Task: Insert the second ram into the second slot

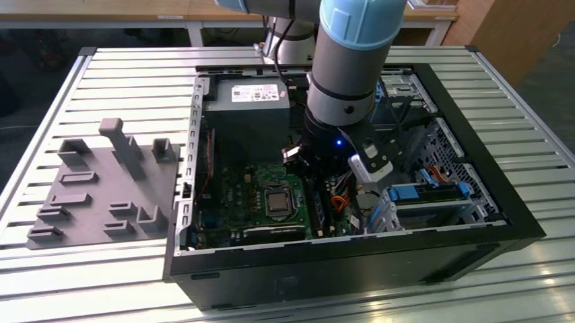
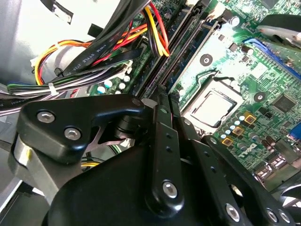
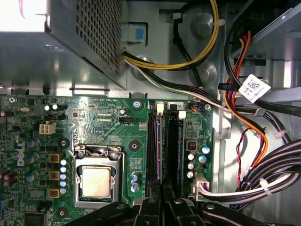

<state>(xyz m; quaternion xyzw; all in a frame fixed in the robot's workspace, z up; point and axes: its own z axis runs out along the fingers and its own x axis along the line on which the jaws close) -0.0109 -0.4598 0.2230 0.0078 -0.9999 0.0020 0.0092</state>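
Second wrist view puts the black metal fingers [image 2: 162, 101] pressed together at their tips, right above the long dark memory slots [image 2: 181, 47] on the green board. Whether they pinch anything between them cannot be told. The fingers are flat bars with round screw heads, hinged to a bulky matte black body. A thin strip with a bluish edge, likely the second ram [image 3: 160, 141], sits upright in one of the slots in the first wrist view, running straight from the finger tips [image 3: 162, 188] towards the white latches at the far end; the neighbouring slot is a dark narrow trench. Beside the slots lies the square processor socket [image 3: 96, 181] with its dull silver lid and shiny steel frame, ringed by small round capacitors. Bundles of glossy black, yellow, orange and red cables [image 3: 263, 174] curve past the slots. A grey perforated metal box [image 3: 80, 37] stands beyond the board. In the exterior view the grey and pale blue arm [image 1: 351, 60] reaches down into the open black computer case [image 1: 359, 269], which lies on a ribbed metal tabletop [image 1: 126, 67] next to a grey plastic holder [image 1: 99, 188].
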